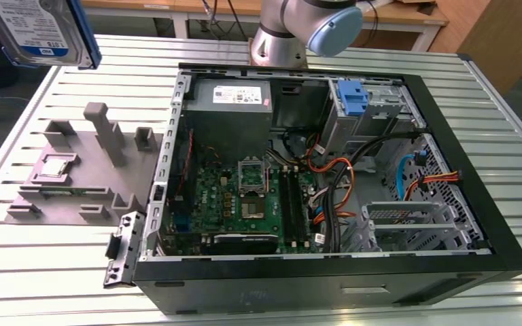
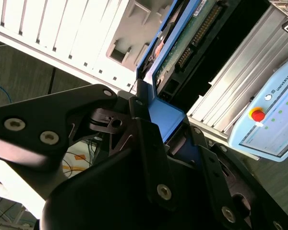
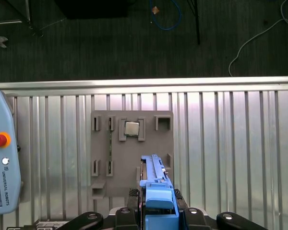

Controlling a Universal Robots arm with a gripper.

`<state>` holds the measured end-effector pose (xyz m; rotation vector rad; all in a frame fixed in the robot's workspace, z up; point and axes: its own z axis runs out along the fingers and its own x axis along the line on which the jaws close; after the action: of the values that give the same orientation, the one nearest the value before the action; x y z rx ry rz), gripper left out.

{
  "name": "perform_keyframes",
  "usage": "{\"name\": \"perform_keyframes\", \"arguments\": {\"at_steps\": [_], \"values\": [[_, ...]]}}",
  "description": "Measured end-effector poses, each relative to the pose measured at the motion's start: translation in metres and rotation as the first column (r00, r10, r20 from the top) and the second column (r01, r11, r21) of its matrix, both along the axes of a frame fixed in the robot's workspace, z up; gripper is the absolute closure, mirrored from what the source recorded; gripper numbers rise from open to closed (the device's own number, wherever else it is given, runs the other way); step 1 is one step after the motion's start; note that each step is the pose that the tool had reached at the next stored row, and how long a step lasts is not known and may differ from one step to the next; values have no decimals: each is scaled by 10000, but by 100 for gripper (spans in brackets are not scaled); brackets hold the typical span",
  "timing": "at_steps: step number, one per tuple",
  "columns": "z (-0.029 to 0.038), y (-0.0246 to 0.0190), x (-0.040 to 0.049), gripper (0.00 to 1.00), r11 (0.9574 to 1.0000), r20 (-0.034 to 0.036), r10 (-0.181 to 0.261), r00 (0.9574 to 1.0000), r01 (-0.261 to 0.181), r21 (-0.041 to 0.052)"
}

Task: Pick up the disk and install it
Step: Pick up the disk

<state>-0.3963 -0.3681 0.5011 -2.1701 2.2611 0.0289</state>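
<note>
While the disk (image 3: 156,179) sits edge-on between the fingers, the gripper (image 3: 156,213) is closed on it, apparently pressing on the blue bracket at its near end, though the black housing hides part of the contact in both wrist views. The disk's long axis runs straight out from the claw, away from the wrist. In the exterior view the disk (image 1: 39,30) hangs high at the upper left, label facing the camera, above the slatted table (image 1: 43,272) and clear of the grey holder (image 1: 79,170), where the small square chip (image 1: 54,166) rests in its pocket. The open computer case (image 1: 334,278) lies well apart, toward the exterior view's right, with the grey cage and its blue latch (image 1: 355,102) in its far corner.
</note>
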Motion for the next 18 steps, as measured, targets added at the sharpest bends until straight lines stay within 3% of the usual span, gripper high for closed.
{"name": "perform_keyframes", "arguments": {"at_steps": [18], "values": [[0, 0, 39, 63, 10000, 1, 0, 10000, 0, 0]]}}
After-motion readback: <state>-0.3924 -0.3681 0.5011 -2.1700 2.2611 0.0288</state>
